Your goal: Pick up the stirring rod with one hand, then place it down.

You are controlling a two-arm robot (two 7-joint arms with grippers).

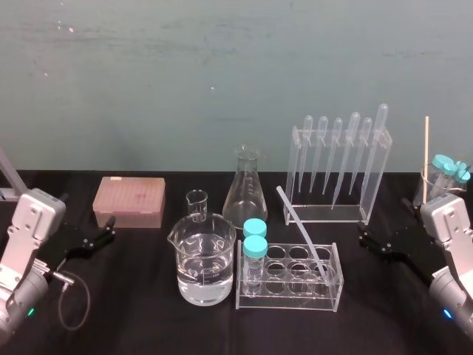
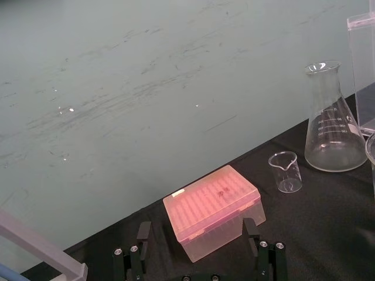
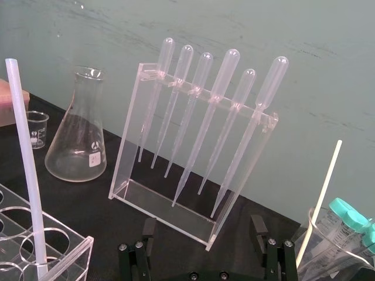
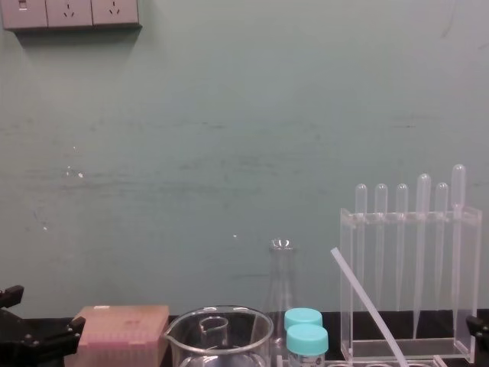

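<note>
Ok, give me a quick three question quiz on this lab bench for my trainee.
1. True or false: the stirring rod is lying flat.
2. How many pipettes hang in the pipette rack?
3. The left claw and right claw are: A, both open, clear of the rod; B, both gripping the rod; C, holding pipettes.
Key: 1 false, it leans in the tube rack; 2 six; 3 A.
</note>
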